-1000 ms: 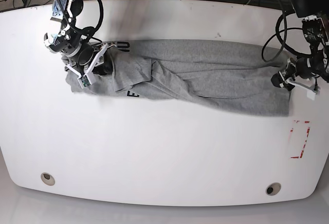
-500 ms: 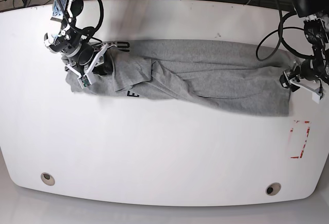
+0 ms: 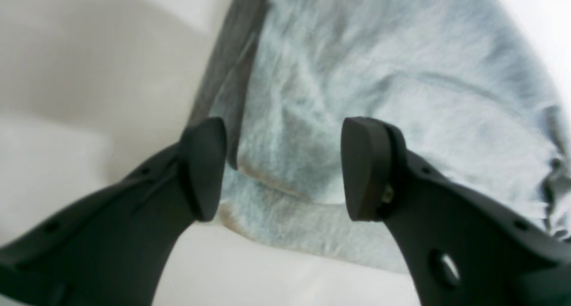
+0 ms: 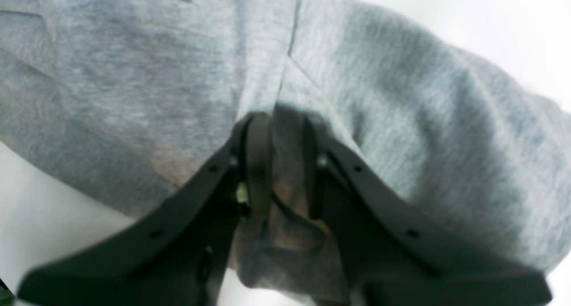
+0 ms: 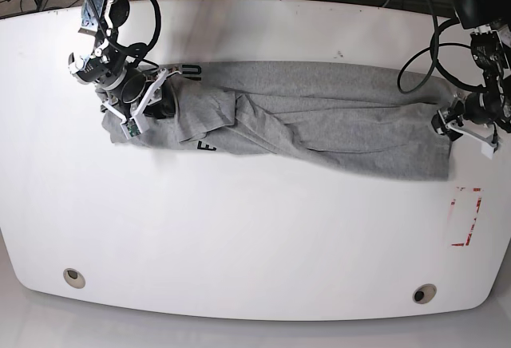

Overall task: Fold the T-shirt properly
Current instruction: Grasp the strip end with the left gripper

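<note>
Near edge of desk (image 5: 239, 284): bare white surface, two round holes, one toward each near corner. Red marking (image 5: 465, 216) near the base view's right edge, just clear of the cloth.

Mid-desk: shirt (image 5: 319, 120) lies as a long rumpled band, long axis running side to side across the base view, its near edge slanting slightly nearer toward that view's right. Black lettering shows at the bunched end on that view's left. Wide open desk in front of the shirt; a narrower strip behind it to the far edge.

Right gripper (image 4: 281, 163) sits at the bunched, lettered end; jaws clenched on a fold of shirt, cloth pinched between the pads in the right wrist view.

Left gripper (image 3: 283, 167) sits at the opposite end by the desk's side edge; jaws released, standing wide, with the shirt's hem corner lying on the desk below the gap. Little room between that end and the desk edge.

Far: cables beyond the desk.
</note>
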Controlling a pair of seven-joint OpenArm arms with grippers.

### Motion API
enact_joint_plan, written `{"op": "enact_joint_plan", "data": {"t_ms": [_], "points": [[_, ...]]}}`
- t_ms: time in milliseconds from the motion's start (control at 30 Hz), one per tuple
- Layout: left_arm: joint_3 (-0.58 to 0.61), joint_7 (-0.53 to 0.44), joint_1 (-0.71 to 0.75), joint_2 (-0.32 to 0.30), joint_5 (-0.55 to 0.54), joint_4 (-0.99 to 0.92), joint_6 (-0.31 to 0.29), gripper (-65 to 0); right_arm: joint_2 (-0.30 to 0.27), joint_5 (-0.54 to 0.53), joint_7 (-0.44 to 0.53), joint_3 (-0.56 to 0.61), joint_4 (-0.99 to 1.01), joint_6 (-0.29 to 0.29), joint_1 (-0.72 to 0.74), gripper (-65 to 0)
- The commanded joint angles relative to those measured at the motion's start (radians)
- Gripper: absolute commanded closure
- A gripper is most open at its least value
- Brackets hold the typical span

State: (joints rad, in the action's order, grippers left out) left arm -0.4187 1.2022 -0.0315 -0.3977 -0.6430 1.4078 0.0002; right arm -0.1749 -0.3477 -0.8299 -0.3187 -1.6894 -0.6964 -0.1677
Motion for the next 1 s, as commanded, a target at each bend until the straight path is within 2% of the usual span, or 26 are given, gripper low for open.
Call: {"op": "enact_joint_plan", "data": {"t_ms": [0, 300, 467, 633, 967], "points": [[0.021, -0.034, -0.012, -0.014, -0.010, -0.008, -0.001, -38.5, -0.008, -0.018, 0.022, -0.003, -0.013, -0.002, 0.010, -12.2], [0.088, -0.066, -0.011, -0.014, -0.013, -0.011, -0.001, -38.5, -0.008, -0.018, 0.022, -0.003, -0.013, -0.002, 0.010, -12.2], [0.090, -0.068, -0.011, -0.014, -0.031, -0.011, -0.001, -38.5, -0.008, -0.018, 0.022, -0.003, -0.013, -0.002, 0.010, -12.2], [0.091, -0.068, -0.011, -0.019, -0.094, -0.005, -0.001, -38.3, -0.008, -0.018, 0.022, -0.003, -0.013, -0.002, 0.010, -12.2], [0.088, -0.058, -0.009, -0.039, -0.099, 0.037, -0.001, -38.3, -0.008, -0.018, 0.022, -0.003, -0.013, -0.002, 0.009, -12.2]]}}
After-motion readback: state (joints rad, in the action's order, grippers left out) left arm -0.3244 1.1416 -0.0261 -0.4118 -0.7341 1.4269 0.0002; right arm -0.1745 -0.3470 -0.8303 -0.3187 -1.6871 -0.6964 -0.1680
